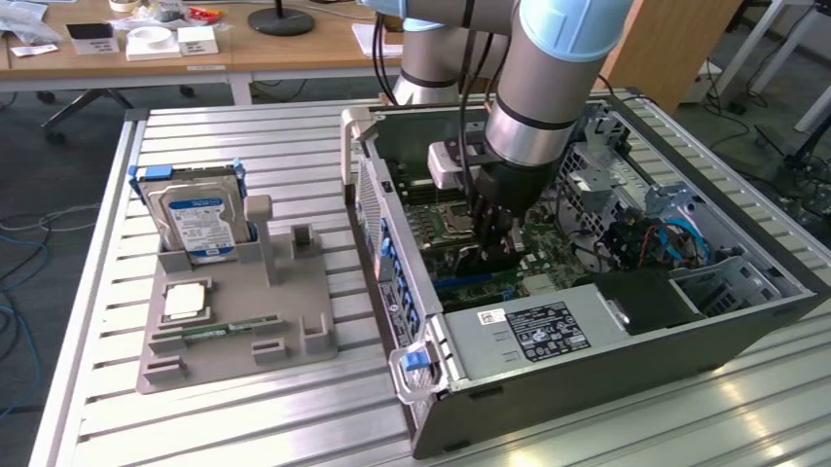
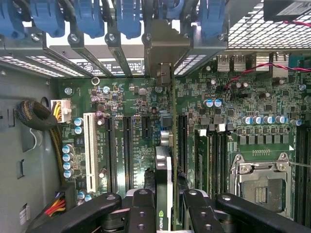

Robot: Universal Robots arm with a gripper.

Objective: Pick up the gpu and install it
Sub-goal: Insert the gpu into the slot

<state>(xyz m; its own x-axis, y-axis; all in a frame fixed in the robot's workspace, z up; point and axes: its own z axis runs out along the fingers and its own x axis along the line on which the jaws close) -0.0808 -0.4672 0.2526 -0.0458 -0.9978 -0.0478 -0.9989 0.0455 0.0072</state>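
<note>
Surface: ribbed aluminium table (image 1: 260, 136) carrying a grey fixture tray and an open computer case; wooden desks stand behind its far edge.
Case: open computer case (image 1: 727, 321) lies on its side on the half of the table toward the exterior view's right, motherboard facing up, with a silver-grey power supply (image 1: 552, 331) at its near end.
Arm: grey and light-blue robot arm (image 1: 552, 88) reaches straight down into the middle of the case.
Gripper: black gripper (image 2: 164, 206) is down among the expansion slots, its fingers (image 2: 141, 208) narrowed onto the card's two faces, holding the gpu.
GPU: gpu (image 2: 164, 179) stands on edge between the fingers, seen from above as a thin strip with a green logo; its silver bracket (image 2: 167, 46) reaches the rear slot openings of the case beside blue latches (image 2: 129, 19).
Seating: cannot tell from either view whether the card's edge is fully down in its slot.
Motherboard: green motherboard (image 2: 131, 102) shows a white slot (image 2: 90, 150) and black slots to one side of the card, and a CPU socket (image 2: 262, 182) to the other.
Tray: grey fixture tray (image 1: 234, 336) sits near the table's edge on the exterior view's left.
Tray contents: hard drive (image 1: 198, 219) with blue label stands upright at the tray's far end; a narrow RAM stick (image 1: 214, 333) stands on its long edge nearer the front.
</note>
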